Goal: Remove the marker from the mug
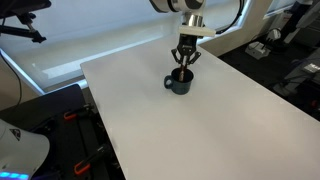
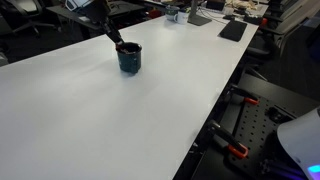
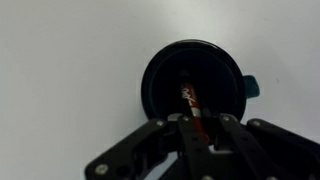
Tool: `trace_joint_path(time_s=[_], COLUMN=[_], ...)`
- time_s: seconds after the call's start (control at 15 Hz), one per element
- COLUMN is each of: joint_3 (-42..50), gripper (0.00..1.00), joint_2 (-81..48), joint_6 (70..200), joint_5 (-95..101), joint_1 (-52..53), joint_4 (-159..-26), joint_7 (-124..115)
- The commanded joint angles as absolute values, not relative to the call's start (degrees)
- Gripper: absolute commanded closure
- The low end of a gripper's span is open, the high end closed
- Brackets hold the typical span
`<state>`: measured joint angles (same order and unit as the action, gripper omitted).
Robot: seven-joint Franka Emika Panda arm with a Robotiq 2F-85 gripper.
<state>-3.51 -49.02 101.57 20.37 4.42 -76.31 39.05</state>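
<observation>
Mug (image 1: 180, 85) stands upright on the white desk (image 1: 200, 135), seen in both exterior views. My end effector (image 1: 183, 66) hangs directly over its mouth, tips at the rim.

Wrist view: the reddish-orange marker (image 3: 190, 103) lies inside the mug (image 3: 163, 85), leaning toward my fingers (image 3: 185, 122). The fingers are drawn close on either side of its upper end. They pinch it. The mug handle (image 3: 250, 87) points sideways.

The arm (image 1: 168, 5) is showing glossy white casing, with a black cable (image 1: 238, 12) curving off beside it. The gripper (image 3: 201, 120) is showing matte black, jointed linkage fingers (image 3: 150, 140).
</observation>
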Motion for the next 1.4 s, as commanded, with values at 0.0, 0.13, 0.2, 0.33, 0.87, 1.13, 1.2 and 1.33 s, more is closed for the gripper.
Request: trace_joint_path(time_s=[0.0, 0.13, 0.2, 0.33, 0.87, 1.13, 1.2, 1.33], joint_3=[-3.7, -3.8, -3.9, -4.0, -4.3, -4.3, -4.3, -4.3], gripper=[0.96, 0.96, 0.96, 0.96, 0.81, 0.63, 0.63, 0.63], joint_2=[-43.7, -41.5, -40.4, -38.2, -37.1, -37.5, -37.5, -37.5], joint_6=[105.5, 107.1, 108.0, 109.2, 108.8, 108.8, 108.8, 108.8], joint_5=[22.0, 22.8, 23.1, 23.6, 23.2, 23.2, 23.2, 23.2], joint_1=[5.1, 5.4, 5.6, 5.9, 5.8, 5.7, 5.7, 5.7], joint_4=[-82.1, -84.2, -85.3, -87.3, -87.5, -87.4, -87.4, -87.4], joint_7=[37.8, 37.5, 37.3, 36.9, 37.8, 37.8, 37.8, 37.8])
